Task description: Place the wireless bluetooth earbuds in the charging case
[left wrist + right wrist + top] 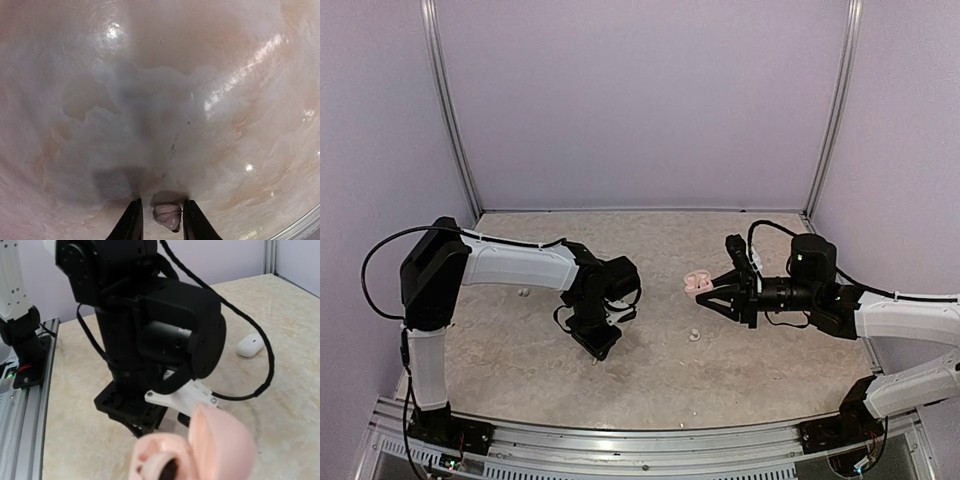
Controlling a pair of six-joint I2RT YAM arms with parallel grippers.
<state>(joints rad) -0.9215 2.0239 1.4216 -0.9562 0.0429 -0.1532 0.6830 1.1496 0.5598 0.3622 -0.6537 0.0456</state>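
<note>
The pink charging case (698,281) is open, its lid raised, and is held above the table at the tips of my right gripper (712,292). It fills the bottom of the right wrist view (200,450), where it hides the fingers. My left gripper (596,347) points down at the table, left of centre. In the left wrist view its dark fingers (131,222) are closed in on a tiny pale earbud (168,216), which touches the right finger. A second pale earbud (695,335) lies loose on the table below the case.
A small white rounded piece (523,293) lies on the table behind the left arm and shows in the right wrist view (249,345). The left arm's black wrist (150,330) stands close in front of the right gripper. A metal rail (620,440) runs along the near edge.
</note>
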